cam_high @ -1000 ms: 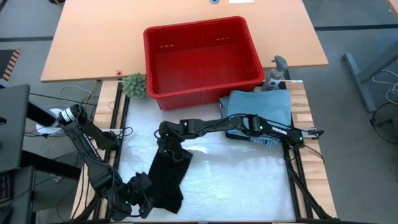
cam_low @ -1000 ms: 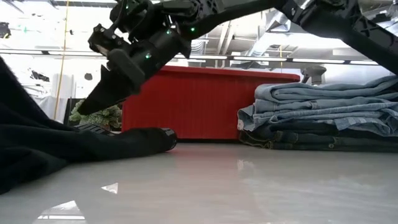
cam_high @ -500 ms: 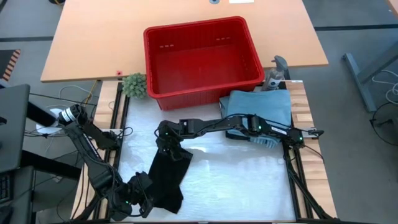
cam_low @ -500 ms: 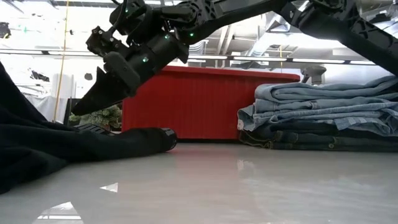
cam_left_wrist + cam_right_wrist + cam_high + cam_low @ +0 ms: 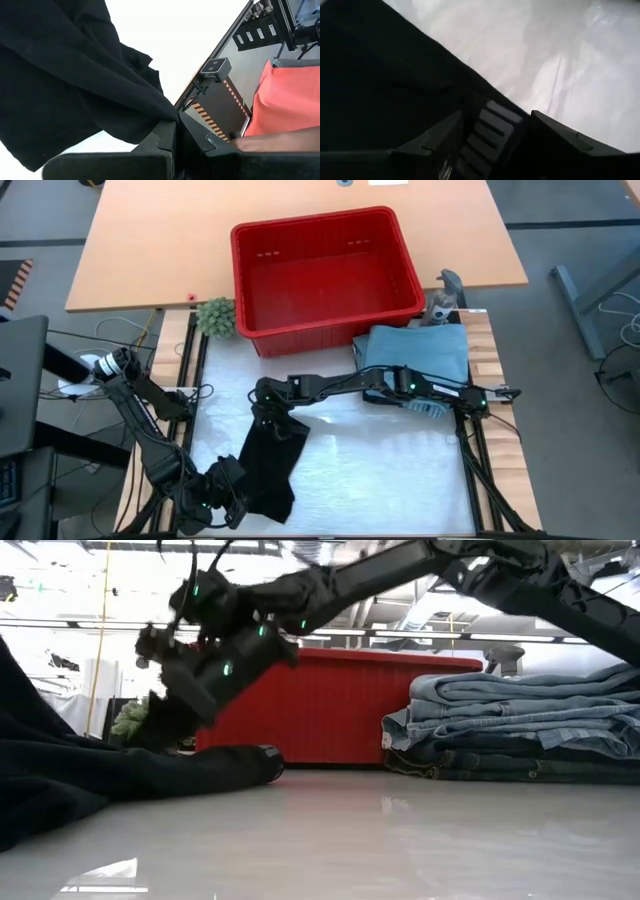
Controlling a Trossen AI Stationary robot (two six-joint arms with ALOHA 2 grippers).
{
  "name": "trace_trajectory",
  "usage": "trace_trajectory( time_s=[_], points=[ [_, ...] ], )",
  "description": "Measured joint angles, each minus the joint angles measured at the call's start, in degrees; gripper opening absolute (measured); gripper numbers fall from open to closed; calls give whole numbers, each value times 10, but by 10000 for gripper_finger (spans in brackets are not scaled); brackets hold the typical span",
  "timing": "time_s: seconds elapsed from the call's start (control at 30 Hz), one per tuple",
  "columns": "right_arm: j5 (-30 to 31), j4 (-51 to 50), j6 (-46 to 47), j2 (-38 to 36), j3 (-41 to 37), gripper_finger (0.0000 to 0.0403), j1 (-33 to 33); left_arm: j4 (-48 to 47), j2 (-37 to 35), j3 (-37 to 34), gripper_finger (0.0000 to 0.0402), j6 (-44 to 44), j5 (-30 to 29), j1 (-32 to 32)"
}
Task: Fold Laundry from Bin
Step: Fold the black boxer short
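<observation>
A black garment (image 5: 272, 458) lies lengthwise on the white table, in front of the red bin (image 5: 300, 338). My left gripper (image 5: 224, 488) is at the garment's near left edge, shut on it. My right gripper (image 5: 268, 410) hangs low over the garment's far end (image 5: 230, 762), open. In the right wrist view its fingers (image 5: 440, 137) stand on either side of the cloth's edge (image 5: 445, 60). A stack of folded light blue denim (image 5: 420, 352) rests on the table at the right. My left gripper pinches the black garment's near left edge (image 5: 159, 114) between its two shut fingers, coming in well above the table from the table's near left. The held part stands raised (image 5: 25, 700), and the rest lies slack on the table. Whether my right gripper touches the cloth, I cannot tell.
The red bin (image 5: 310, 705) stands at the table's far edge, with nothing showing inside it. A small green plant (image 5: 216, 316) sits at its left corner. The denim stack (image 5: 520, 725) fills the far right. Bare white table lies to the right of the garment.
My right gripper has gone down toward the black garment's far end and tipped steeper. The garment and my left gripper have kept still.
</observation>
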Motion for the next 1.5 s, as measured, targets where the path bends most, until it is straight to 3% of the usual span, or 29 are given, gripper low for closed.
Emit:
trace_trajectory(
  time_s=[0.2, 0.3, 0.43, 0.67, 0.9, 1.1, 1.5],
  points=[
    [0, -20, -5, -1, 1, 251, 0, -2, 0, 0, 0, 7, 1, 0],
    [3, -38, -6, 0, 0, 231, -1, -1, 0, 0, 0, 15, 0, 1],
    [5, -44, -7, -1, 0, 170, -2, -1, 0, 0, 0, 20, 0, 1],
    [2, -57, -9, -1, 3, 24, -2, -2, 0, 0, 0, 26, 0, 1],
    [5, -103, -8, -1, 57, 36, -3, -6, 0, 0, 0, 18, -2, 1],
    [6, -111, 1, -16, 56, 22, -17, -21, 0, -22, 0, -18, -61, 1],
    [6, -102, 42, -30, 57, 22, -50, -24, 0, -71, 0, -90, -59, 1]
  ],
)
